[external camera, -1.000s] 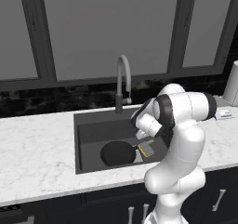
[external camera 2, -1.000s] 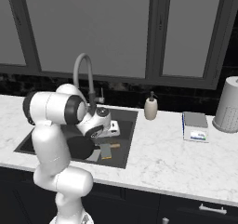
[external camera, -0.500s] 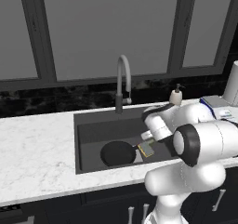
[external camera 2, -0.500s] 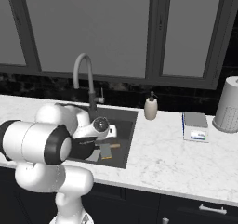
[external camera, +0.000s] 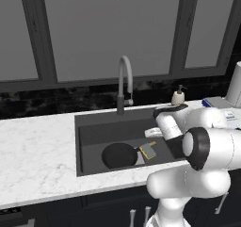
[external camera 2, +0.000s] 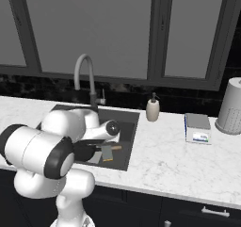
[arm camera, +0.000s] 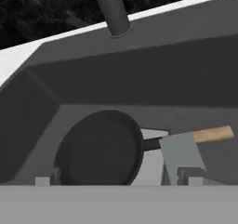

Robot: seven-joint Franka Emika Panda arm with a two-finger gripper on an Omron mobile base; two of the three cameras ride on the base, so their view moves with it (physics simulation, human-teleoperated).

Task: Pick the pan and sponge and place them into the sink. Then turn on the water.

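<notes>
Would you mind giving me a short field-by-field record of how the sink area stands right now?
pan: black pan lies on the floor of the sink, handle pointing to the right
sponge: grey-green sponge rests over the pan's handle, inside the sink
faucet: grey gooseneck faucet behind the basin; no water visible
end effector: above the sink, holding nothing that shows; open or shut unclear
soap dispenser: beige soap dispenser on the counter beside the sink
</notes>
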